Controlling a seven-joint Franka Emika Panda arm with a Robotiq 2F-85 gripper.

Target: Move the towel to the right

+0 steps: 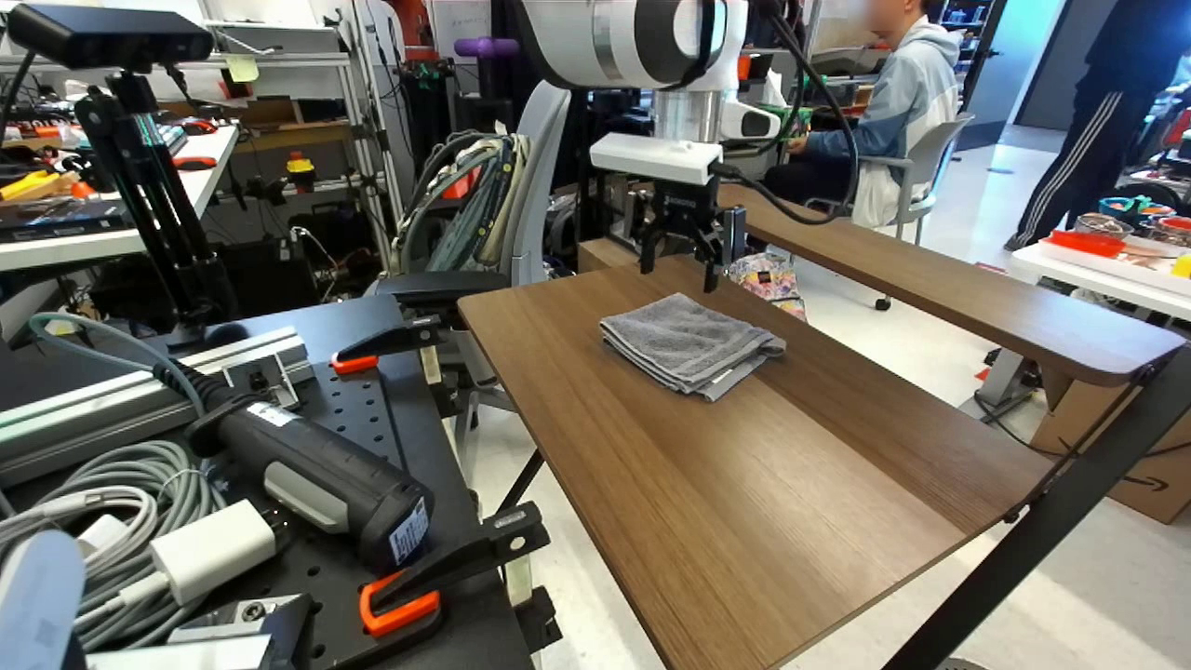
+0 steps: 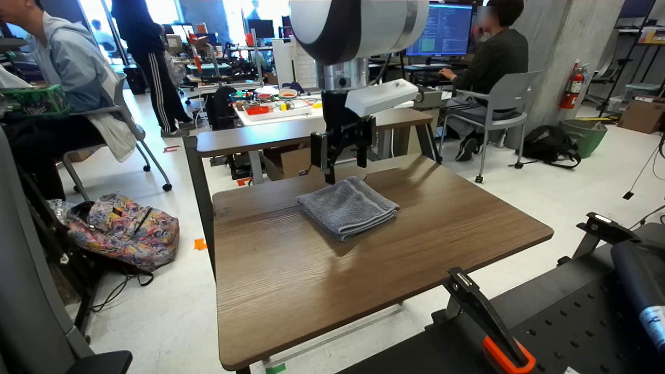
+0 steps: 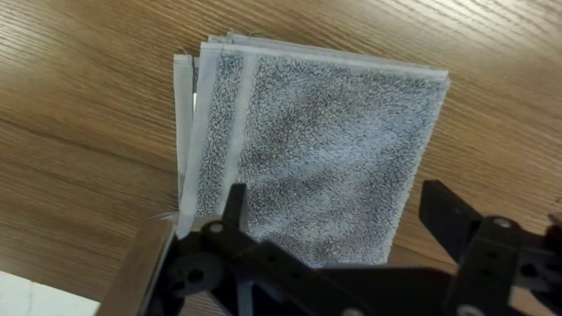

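Observation:
The towel is a grey folded cloth lying flat on the wooden table, seen in both exterior views [image 1: 693,344] [image 2: 347,206]. In the wrist view the towel [image 3: 325,127] shows layered folds, light hems and a pale stripe along its left side. My gripper [image 1: 679,274] is open and empty, hanging above the towel near its far edge in an exterior view [image 2: 345,171]. In the wrist view the gripper [image 3: 336,186] has its left finger over the towel and its right finger over bare wood beside it. The towel's lower end is hidden behind the gripper.
The wooden table [image 1: 744,484] has a raised wooden shelf [image 1: 940,279] along one side, held by a black leg [image 1: 1051,521]. A black bench [image 1: 372,419] with orange-tipped clamps [image 1: 400,605] stands beside it. An office chair [image 1: 540,177] stands near the table's far corner.

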